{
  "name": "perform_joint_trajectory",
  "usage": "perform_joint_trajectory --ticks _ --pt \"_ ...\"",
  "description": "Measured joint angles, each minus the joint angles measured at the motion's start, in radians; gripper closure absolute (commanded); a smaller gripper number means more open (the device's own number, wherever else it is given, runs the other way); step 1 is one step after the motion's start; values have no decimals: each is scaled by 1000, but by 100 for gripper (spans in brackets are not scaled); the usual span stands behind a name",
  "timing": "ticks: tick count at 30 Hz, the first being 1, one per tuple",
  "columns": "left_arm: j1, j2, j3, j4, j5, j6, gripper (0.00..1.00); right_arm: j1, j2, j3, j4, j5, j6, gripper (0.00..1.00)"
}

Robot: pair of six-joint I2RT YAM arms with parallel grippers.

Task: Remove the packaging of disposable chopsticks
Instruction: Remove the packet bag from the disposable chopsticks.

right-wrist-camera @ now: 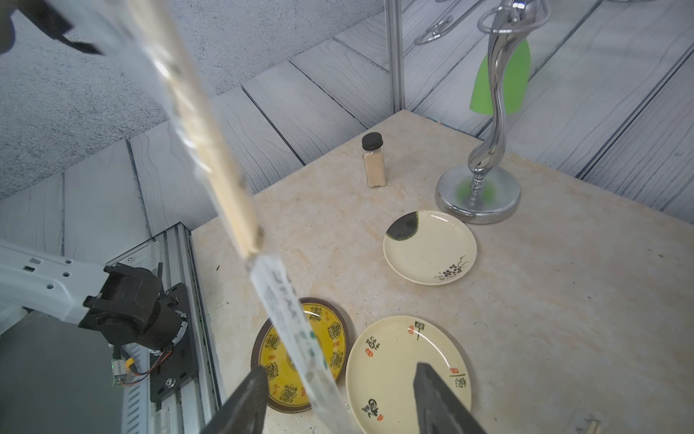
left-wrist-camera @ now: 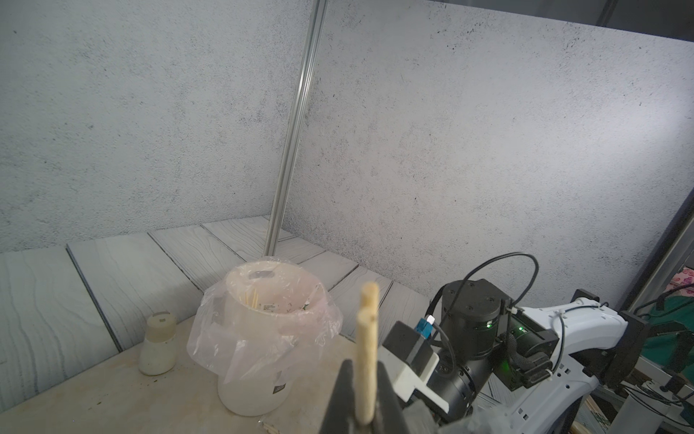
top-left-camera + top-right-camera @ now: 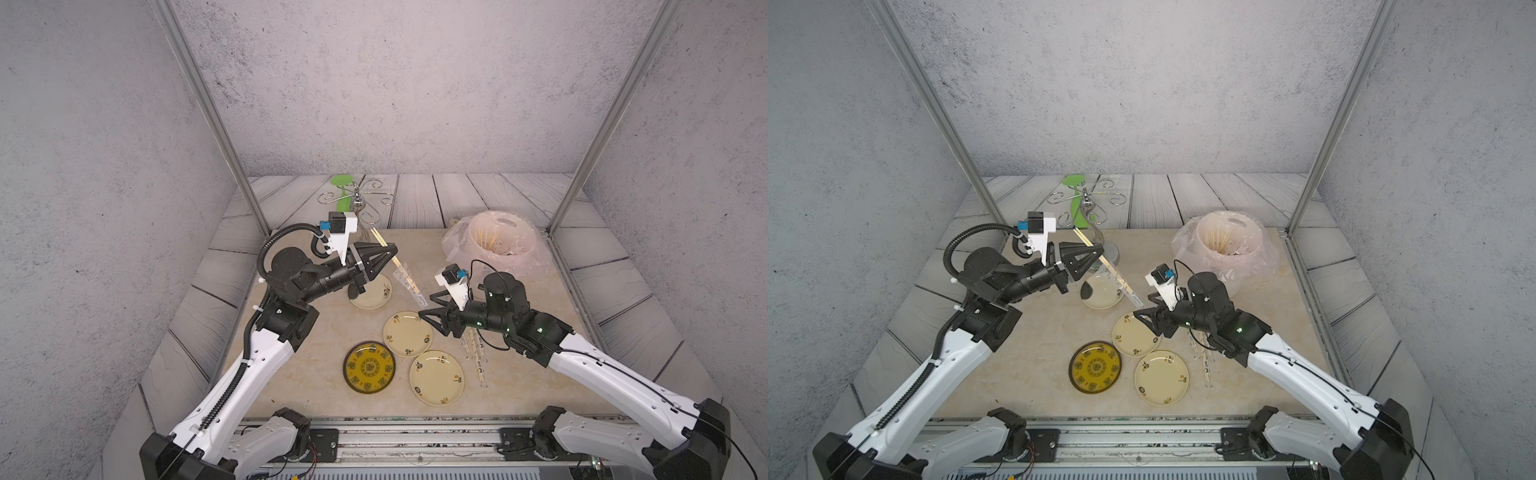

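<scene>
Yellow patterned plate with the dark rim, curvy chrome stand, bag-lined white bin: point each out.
yellow patterned plate [image 3: 369, 367]: in a top view, on its centre.
curvy chrome stand [image 1: 499, 203]: right wrist view, on its round base.
bag-lined white bin [image 2: 248, 398]: left wrist view, on its bare lower wall.

A robot lab booth is shown. It is walled by printed concrete-look panels [image 3: 395, 83] held on aluminium posts [image 3: 210, 112], and the arms [image 3: 232, 386] are mounted on a metal rail [image 3: 415, 438].
</scene>
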Motion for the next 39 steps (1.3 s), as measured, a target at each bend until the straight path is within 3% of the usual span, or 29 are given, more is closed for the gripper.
perform_joint_trajectory --ticks 5,15,19,28,39 --pt "0 10 0 0 0 -3 100 0 37 62 2 -27 -21 52" --pt "0 11 0 -19 -12 4 100 0 61 63 6 -61 -8 91" --pt "0 10 0 -30 -19 8 100 0 45 31 6 -50 5 100" --pt "0 -21 0 -59 -35 42 100 0 15 14 0 22 31 100" --pt "0 -37 0 -82 -41 66 100 -18 27 120 -120 300 29 100"
